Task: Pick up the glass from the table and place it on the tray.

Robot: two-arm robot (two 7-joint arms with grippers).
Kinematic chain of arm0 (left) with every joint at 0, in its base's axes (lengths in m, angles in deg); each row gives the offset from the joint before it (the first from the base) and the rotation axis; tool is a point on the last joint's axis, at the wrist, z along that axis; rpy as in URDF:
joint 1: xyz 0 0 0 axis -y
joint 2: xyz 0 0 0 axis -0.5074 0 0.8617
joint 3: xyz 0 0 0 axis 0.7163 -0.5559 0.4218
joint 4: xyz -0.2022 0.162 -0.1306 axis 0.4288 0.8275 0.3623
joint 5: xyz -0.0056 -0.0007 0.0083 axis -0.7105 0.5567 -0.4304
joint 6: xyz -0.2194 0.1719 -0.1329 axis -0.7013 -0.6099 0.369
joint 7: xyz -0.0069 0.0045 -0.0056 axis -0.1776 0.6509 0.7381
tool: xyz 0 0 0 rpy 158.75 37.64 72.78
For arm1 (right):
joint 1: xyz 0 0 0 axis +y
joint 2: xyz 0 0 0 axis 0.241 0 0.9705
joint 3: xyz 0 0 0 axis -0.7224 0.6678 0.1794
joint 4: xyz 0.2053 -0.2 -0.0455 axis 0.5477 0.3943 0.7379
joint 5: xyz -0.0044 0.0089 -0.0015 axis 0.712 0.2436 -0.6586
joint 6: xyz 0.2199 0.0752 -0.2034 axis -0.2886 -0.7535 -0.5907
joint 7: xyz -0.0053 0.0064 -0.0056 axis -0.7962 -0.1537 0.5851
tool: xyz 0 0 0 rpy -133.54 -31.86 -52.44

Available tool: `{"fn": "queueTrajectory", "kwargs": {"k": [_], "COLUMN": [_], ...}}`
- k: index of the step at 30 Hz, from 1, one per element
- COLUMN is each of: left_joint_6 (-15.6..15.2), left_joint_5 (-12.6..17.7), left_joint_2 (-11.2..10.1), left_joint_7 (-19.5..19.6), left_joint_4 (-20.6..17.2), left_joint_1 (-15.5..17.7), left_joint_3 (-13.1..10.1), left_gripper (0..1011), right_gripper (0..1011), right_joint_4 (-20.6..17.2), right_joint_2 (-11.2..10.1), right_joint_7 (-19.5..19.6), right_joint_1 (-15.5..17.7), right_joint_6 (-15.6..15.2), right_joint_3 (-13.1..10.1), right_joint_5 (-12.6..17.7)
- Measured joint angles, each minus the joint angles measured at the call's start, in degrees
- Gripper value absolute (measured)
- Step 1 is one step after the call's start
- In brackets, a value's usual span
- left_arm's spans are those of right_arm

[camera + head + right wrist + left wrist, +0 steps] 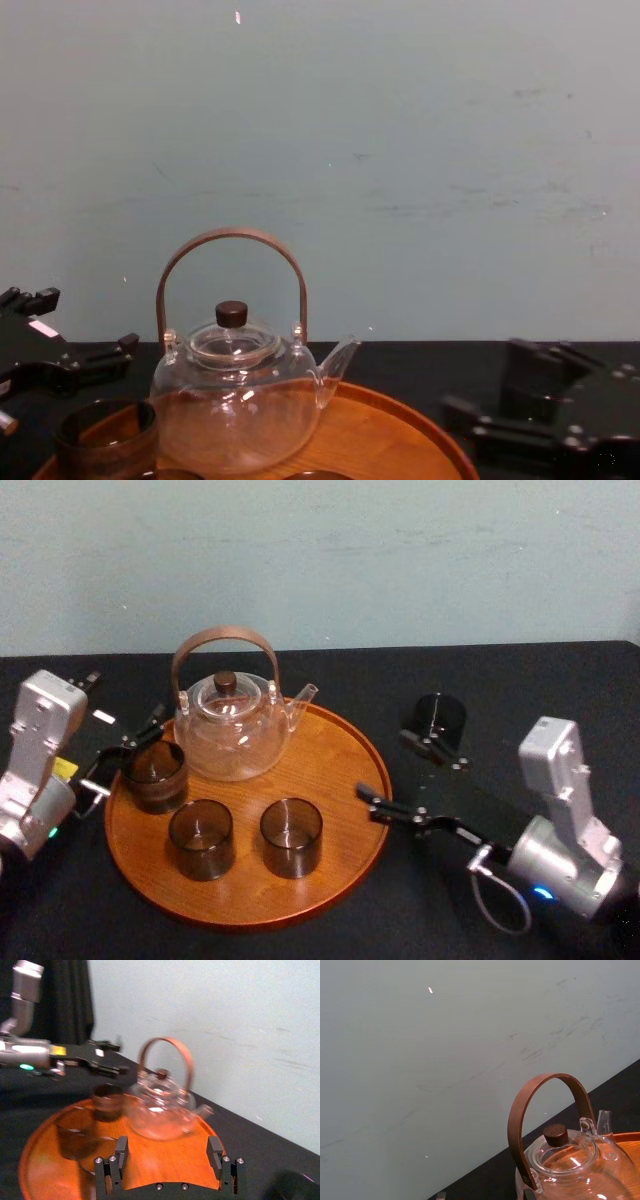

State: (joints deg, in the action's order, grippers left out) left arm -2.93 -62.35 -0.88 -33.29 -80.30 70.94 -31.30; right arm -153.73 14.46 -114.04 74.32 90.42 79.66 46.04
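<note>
A dark smoked glass (440, 718) stands on the black table, right of the round orange-brown tray (340, 770). My right gripper (410, 777) is open between the tray's right rim and that glass, its far finger just in front of the glass, nothing between the fingers; from the wrist its fingertips (167, 1155) face the tray (45, 1145). Three more dark glasses sit on the tray: left (154, 774), front (201, 838) and centre (291, 836). My left gripper (125, 755) is open at the tray's left rim, beside the left glass (105, 435).
A clear glass teapot (232, 725) with a curved brown handle stands at the back of the tray, also seen close up (570, 1160) and from the chest (235, 400). A pale wall runs close behind the table's far edge.
</note>
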Motion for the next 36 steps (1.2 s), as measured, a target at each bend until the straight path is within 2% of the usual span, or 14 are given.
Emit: {"fn": "queueTrajectory", "kwargs": {"k": [4, 8, 9, 14, 20, 23, 32, 36], "left_joint_6": [0.0, 0.0, 0.0, 0.0, 0.0, 0.0, 0.0, 0.0], "left_joint_5": [0.0, 0.0, 0.0, 0.0, 0.0, 0.0, 0.0, 0.0], "left_joint_2": [0.0, 0.0, 0.0, 0.0, 0.0, 0.0, 0.0, 0.0], "left_joint_7": [0.0, 0.0, 0.0, 0.0, 0.0, 0.0, 0.0, 0.0], "left_joint_4": [0.0, 0.0, 0.0, 0.0, 0.0, 0.0, 0.0, 0.0], "left_joint_1": [0.0, 0.0, 0.0, 0.0, 0.0, 0.0, 0.0, 0.0], "left_joint_3": [0.0, 0.0, 0.0, 0.0, 0.0, 0.0, 0.0, 0.0], "left_gripper": [1001, 1001, 1001, 1001, 1002, 1002, 1001, 1001], "right_gripper": [1003, 1003, 1002, 1003, 1003, 1003, 1002, 1002], "right_joint_4": [-0.4, -0.5, -0.5, 0.1, 2.1, 3.0, 7.8, 11.6], "right_joint_2": [-0.8, -1.2, -1.4, -1.5, -0.6, -0.1, 1.9, 3.0], "right_joint_7": [2.7, 4.3, 5.1, 6.8, 7.7, 7.7, 4.8, 3.4], "right_joint_1": [2.1, 3.2, 3.8, 4.9, 5.3, 4.7, 0.1, -3.5], "right_joint_6": [-0.9, -1.4, -1.7, -2.6, -4.1, -4.7, -7.6, -8.7], "right_joint_3": [-3.2, -5.0, -6.0, -8.1, -10.1, -10.3, -9.7, -8.8], "right_joint_5": [-0.3, -0.7, -0.8, -1.6, -1.6, -1.8, -0.4, 0.4]}}
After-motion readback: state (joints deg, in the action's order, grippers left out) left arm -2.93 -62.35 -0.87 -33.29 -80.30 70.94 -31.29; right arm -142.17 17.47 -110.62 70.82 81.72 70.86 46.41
